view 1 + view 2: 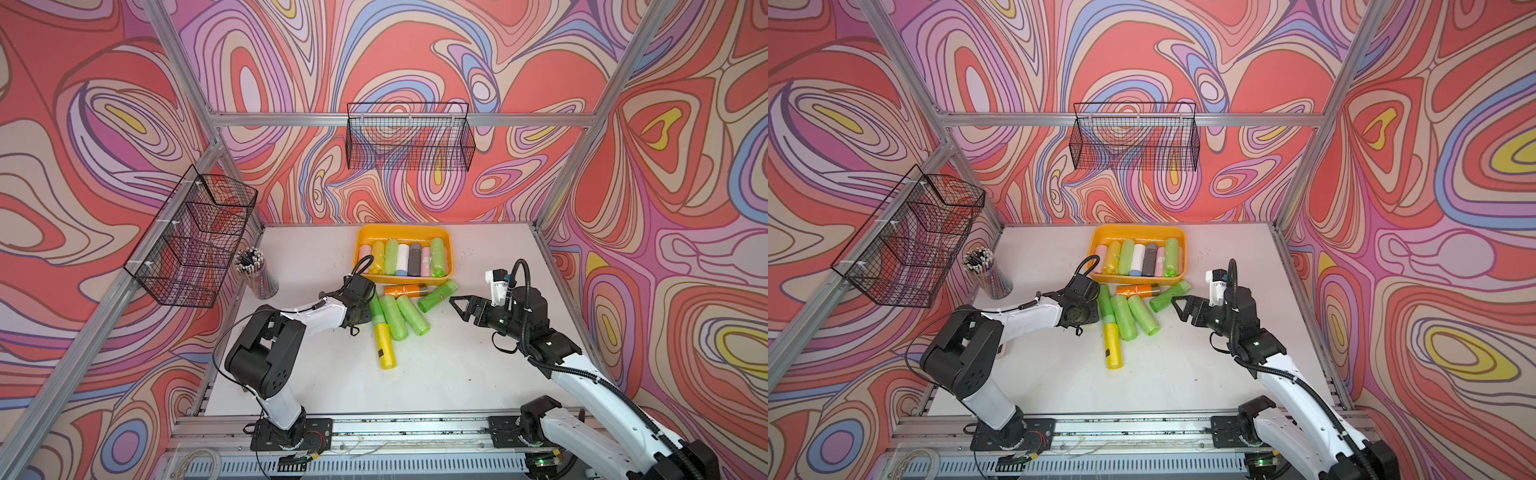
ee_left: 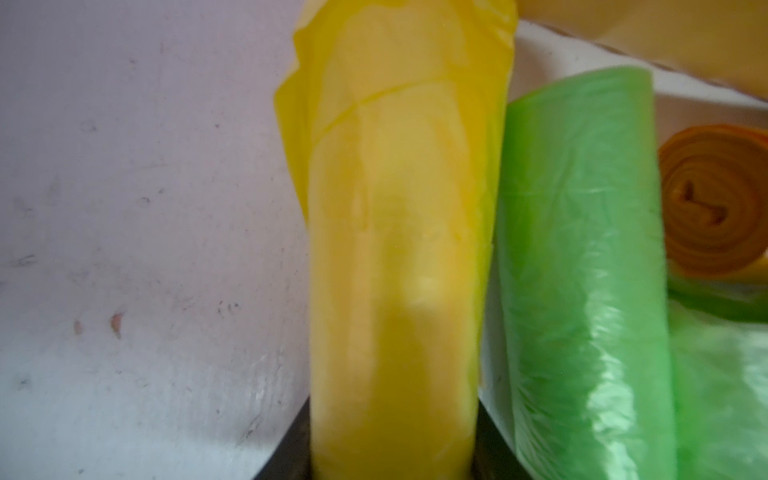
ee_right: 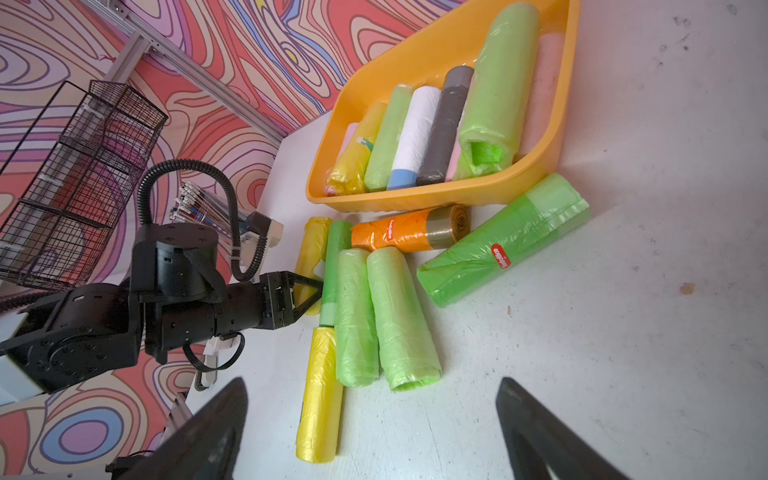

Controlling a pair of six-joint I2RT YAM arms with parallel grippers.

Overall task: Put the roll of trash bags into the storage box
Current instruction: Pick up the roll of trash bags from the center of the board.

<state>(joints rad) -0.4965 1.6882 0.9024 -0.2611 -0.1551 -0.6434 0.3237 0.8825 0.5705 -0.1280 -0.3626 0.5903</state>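
The yellow roll of trash bags [image 2: 395, 270] sits low at the bench [image 1: 457, 374], outside the storage box [image 1: 401, 229] and near its front left corner. It is pinched between the dark fingers of the left end effector [image 3: 311, 291]. A slim green roll [image 2: 582, 270] lies right against its side. Beyond that, an orange roll [image 3: 399, 235] lies crosswise along the box's front wall, between the loose pile and the box. A fatter green roll [image 3: 355, 316], its twin [image 3: 403, 320], a labelled green roll [image 3: 503, 241] and a long yellow roll [image 3: 320, 395] crowd the same patch. Seven rolls lie side by side in the box. The right end effector [image 1: 457, 309] hangs spread wide and empty beside the labelled roll. A cup of pens [image 1: 255, 270] stands well off to the left.
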